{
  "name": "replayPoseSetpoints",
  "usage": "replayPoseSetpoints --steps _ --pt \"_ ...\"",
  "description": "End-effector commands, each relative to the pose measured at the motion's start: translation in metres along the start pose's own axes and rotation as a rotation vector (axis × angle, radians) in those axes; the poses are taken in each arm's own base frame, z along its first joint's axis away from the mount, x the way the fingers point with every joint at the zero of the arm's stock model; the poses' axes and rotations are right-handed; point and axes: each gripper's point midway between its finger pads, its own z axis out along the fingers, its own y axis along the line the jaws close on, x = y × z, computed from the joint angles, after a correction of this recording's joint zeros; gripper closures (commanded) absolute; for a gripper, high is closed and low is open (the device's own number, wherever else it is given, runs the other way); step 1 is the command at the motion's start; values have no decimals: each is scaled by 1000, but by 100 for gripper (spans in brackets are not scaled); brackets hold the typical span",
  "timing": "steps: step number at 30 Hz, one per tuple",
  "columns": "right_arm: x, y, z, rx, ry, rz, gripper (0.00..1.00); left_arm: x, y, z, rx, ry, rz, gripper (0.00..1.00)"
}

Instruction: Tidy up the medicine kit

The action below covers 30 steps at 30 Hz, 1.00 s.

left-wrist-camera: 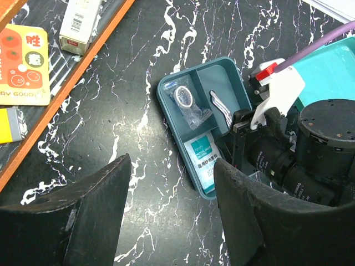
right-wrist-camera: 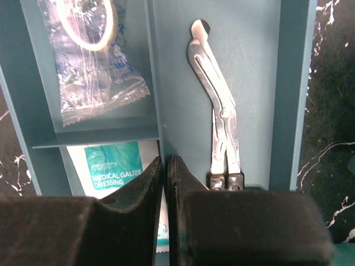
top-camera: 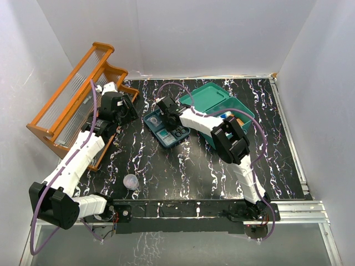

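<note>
1. Your left gripper point(left-wrist-camera: 172, 221) hangs over the black marbled table point(left-wrist-camera: 111, 127), low in the left wrist view. Its fingers are spread wide with nothing between them.
2. Your right gripper point(right-wrist-camera: 165, 183) sits over the insert tray point(left-wrist-camera: 224, 83) with its fingers pressed together and only a thin dark slit left. They sit at the foot of the tray's upright divider. You cannot tell whether that wall is nipped.
3. The medicine kit point(top-camera: 213, 97) stands open at the upper right of centre in the top view. Its tray lies just to the left of it on the table, beside the box.
4. In the tray, lower left of the right wrist view, is a white-and-teal packet point(right-wrist-camera: 113, 166) that reads "MEDICAL GAUZE DRESSING".
5. Above it is a clear packet point(right-wrist-camera: 89, 66) holding a ring-shaped roll, with no print you can read.
6. The long right-hand compartment holds metal bandage shears point(right-wrist-camera: 219, 105), tips toward the top of the frame.
7. The orange rack point(top-camera: 103, 47) stands at the upper left. On it are an orange-and-yellow card point(left-wrist-camera: 22, 64) printed "胜" and "GOOD" and a white carton point(left-wrist-camera: 80, 22) whose print is too small to read.
</note>
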Motion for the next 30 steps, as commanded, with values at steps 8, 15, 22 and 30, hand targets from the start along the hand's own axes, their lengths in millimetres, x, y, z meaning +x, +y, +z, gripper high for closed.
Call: replayPoseSetpoints --steps 8,15,22,30 --pt "-77 20 -49 -12 -204 59 100 -28 0 -26 3 -85 0 40" --pt "-111 20 -104 10 -304 126 100 -42 8 -45 -17 -146 -2 39" --pt "-131 -3 -160 115 -380 189 100 -49 4 -56 13 -179 -2 36" --pt "-130 -62 -221 321 -401 305 100 -50 -26 -52 181 -179 92 20"
